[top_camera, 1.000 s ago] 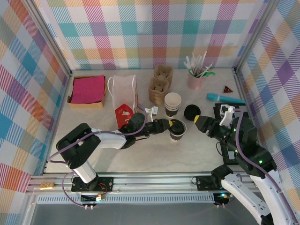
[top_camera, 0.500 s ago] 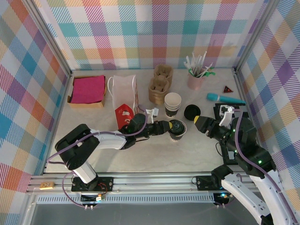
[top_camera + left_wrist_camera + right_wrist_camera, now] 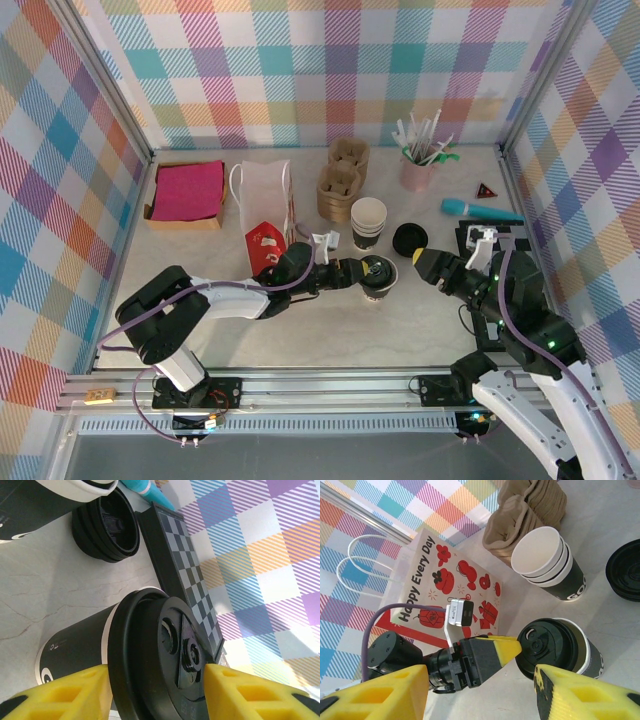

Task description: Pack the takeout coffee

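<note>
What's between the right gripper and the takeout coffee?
Bare tabletop separates the right gripper from the takeout coffee in the top external view; the black lid stack sits beside that gap.

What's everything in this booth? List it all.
takeout coffee: 1, white and dark, black lid, centre
empty cups: 1 stack, white and dark, behind it
loose lids: 1 stack, black, beside the cups
cup carriers: 2 stacks, brown, back centre
gift bag: 1, white and red, left of centre
napkins: 1 boxed pile, pink, back left
straw holder: 1, pink, back right
tool: 1, teal, far right
left hand: yellow fingers flanking the coffee's lid
right hand: yellow fingers, open
</note>
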{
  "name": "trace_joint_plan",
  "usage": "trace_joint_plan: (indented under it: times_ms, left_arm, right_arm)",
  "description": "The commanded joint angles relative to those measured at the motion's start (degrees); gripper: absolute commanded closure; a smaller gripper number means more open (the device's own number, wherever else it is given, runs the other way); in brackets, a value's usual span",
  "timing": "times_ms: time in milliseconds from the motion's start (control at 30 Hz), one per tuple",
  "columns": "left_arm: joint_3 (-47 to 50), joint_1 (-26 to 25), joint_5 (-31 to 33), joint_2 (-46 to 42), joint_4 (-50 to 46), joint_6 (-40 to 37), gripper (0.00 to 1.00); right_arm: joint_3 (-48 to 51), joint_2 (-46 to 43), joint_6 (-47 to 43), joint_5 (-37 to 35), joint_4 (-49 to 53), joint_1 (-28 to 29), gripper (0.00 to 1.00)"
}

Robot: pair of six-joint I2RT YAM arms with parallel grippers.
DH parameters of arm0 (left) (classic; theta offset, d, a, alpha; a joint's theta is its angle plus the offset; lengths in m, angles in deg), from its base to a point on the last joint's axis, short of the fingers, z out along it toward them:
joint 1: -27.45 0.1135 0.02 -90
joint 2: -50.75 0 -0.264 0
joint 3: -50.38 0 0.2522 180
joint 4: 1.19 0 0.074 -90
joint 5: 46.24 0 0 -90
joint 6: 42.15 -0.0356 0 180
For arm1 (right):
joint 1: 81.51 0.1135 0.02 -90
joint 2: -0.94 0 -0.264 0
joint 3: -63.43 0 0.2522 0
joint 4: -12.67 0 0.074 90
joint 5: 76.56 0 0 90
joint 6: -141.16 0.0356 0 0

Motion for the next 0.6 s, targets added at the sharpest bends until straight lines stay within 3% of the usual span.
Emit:
trace_joint_plan:
  times_ms: [0, 567]
  left_arm:
    - [-2.0, -1.1, 1.1, -1.9, -1.7, -2.2, 0.48]
    - [-5.4, -2.0, 3.6, -2.5, -7.9, -4.9, 0.42]
  right_arm:
    - [0.5, -0.5, 0.3, 0.4, -2.1, -0.2, 0.41]
    - [0.8, -0.2, 0.6, 0.8, -2.7, -0.2, 0.42]
